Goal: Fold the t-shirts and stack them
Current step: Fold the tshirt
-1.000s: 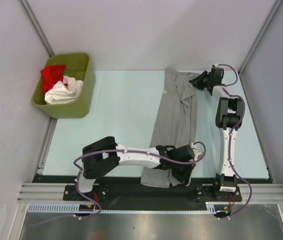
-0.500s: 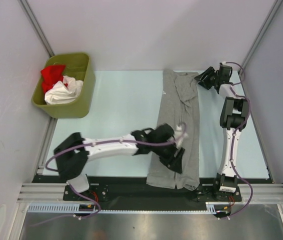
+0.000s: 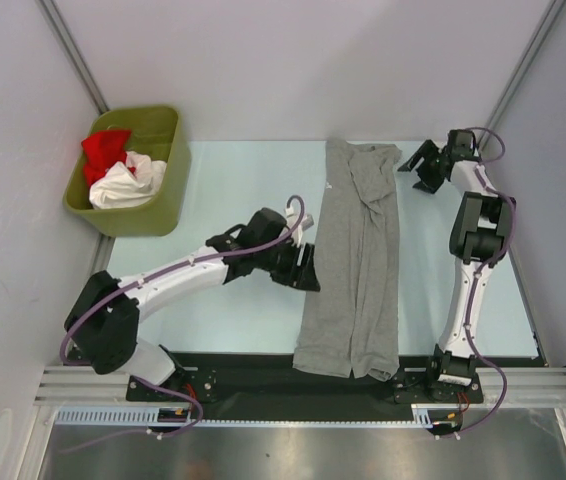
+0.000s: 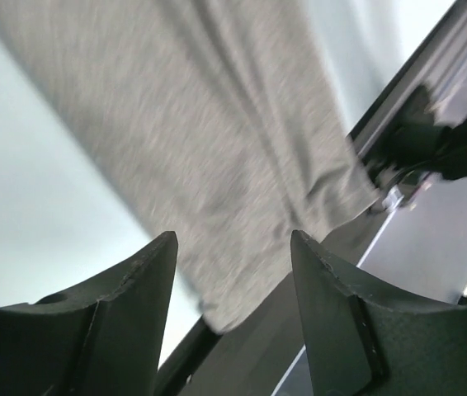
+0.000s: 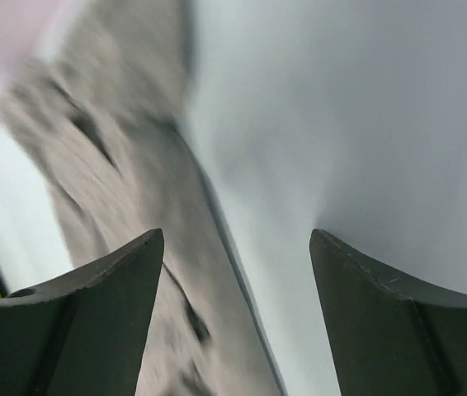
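Observation:
A heather-grey t-shirt lies on the table as a long strip folded lengthwise, running from the far edge to the near edge, where its hem hangs over. My left gripper hovers open at the strip's left edge, about midway along, with nothing between its fingers; its wrist view shows the grey t-shirt below and my left gripper empty. My right gripper stands open just right of the shirt's far end, apart from it; the grey cloth lies left of my right gripper. A red t-shirt and a white t-shirt lie crumpled in the bin.
An olive-green bin sits at the far left corner of the pale table. Grey walls and metal frame posts close in the table on three sides. A black rail runs along the near edge by the arm bases.
Both grippers opened and let go of the grey shirt. The left arm swung from the shirt's near end out to its left edge; the right gripper drew back to the right.

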Robot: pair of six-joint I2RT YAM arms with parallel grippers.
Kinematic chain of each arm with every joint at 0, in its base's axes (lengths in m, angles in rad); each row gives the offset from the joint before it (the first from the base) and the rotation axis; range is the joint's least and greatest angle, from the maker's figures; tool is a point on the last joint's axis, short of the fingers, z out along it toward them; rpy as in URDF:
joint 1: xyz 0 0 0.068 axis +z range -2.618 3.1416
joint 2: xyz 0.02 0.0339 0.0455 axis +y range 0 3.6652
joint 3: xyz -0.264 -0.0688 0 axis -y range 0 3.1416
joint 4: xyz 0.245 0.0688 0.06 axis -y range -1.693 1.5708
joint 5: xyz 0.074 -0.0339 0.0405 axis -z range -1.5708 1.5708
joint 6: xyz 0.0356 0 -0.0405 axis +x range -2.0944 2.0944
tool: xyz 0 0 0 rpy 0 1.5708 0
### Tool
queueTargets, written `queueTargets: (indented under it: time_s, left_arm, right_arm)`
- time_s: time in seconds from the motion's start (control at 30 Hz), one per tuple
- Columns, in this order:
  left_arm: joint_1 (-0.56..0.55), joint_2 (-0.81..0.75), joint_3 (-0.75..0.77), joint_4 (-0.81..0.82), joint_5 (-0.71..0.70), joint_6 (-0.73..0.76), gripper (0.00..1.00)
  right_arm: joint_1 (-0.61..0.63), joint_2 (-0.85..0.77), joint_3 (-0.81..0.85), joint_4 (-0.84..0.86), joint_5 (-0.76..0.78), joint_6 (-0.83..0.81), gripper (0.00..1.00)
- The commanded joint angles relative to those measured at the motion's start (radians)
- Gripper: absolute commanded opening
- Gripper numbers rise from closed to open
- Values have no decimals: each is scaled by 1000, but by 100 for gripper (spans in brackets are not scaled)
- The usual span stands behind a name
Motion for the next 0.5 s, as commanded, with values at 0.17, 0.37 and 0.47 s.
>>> queueTargets:
  time_s: [0.17, 0.37, 0.47]
  left_arm:
    - [37, -3, -154, -22, -6, 12, 62]
    - [144, 173, 23, 54, -86, 1, 65]
    - [172, 331, 168, 57, -150, -31, 65]
  right_arm:
    - [6, -497, -447, -267, 150, -101, 79]
    - [21, -575, -622, -154, 12, -139, 79]
    - [34, -546, -587, -152, -19, -141, 79]
